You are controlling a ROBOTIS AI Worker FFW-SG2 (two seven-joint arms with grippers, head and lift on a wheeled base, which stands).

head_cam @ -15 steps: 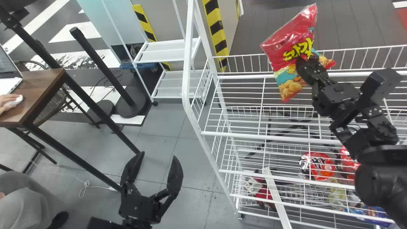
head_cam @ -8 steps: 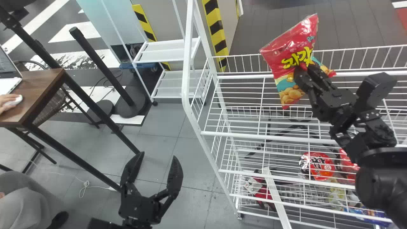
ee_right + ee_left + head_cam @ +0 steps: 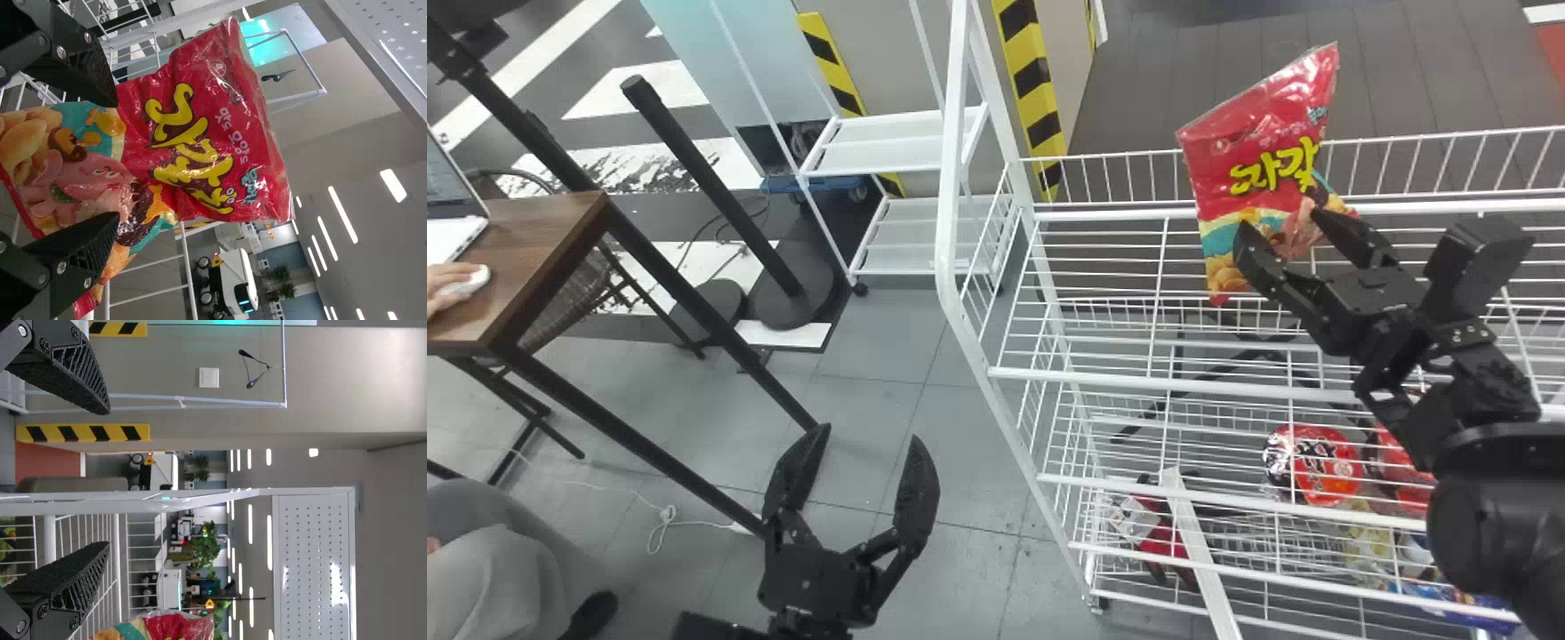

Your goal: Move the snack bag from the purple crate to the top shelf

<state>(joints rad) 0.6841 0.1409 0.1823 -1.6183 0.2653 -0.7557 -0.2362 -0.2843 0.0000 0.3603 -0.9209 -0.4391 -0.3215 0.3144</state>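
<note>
Snack bag is standing roughly upright at the top shelf, near its rear wire fence. Right gripper: fingers are standing wide, clasping nothing. Bag is looking light, soft, slippery; gentle lower-body hold likely. Left gripper is idling wide open, off the rack's side.
</note>
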